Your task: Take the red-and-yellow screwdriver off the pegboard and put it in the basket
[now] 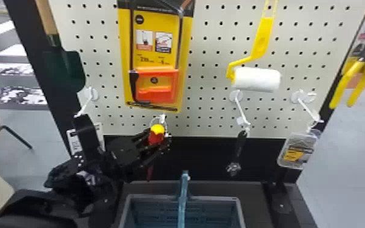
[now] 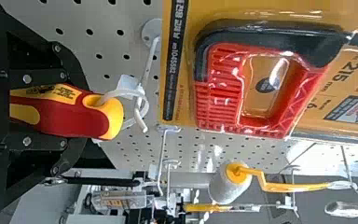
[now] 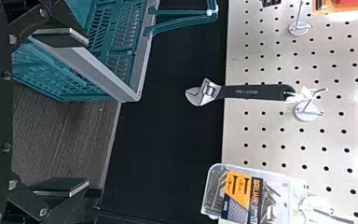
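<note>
In the head view my left gripper (image 1: 157, 146) holds the screwdriver (image 1: 157, 133) by its handle, in front of the pegboard (image 1: 209, 121); its red shaft hangs below. The left wrist view has my left gripper (image 2: 37, 111) shut on the red-and-yellow handle (image 2: 70, 112), one finger along each side. A white loop through the handle's end still hangs on the peg hook. My right gripper (image 3: 86, 112) stands open with nothing between its fingers, close to the basket (image 3: 137, 74). The grey-rimmed basket (image 1: 188, 197) sits lower than the screwdriver, slightly right of it, its blue-green handle upright.
A packaged saw (image 1: 157, 60) hangs just above the screwdriver. Left of it are a trowel (image 1: 72, 68) and a white hook (image 1: 90, 94). Toward the right hang a paint roller (image 1: 256, 79), an adjustable wrench (image 1: 238, 151) and a clear screw box (image 1: 297, 150).
</note>
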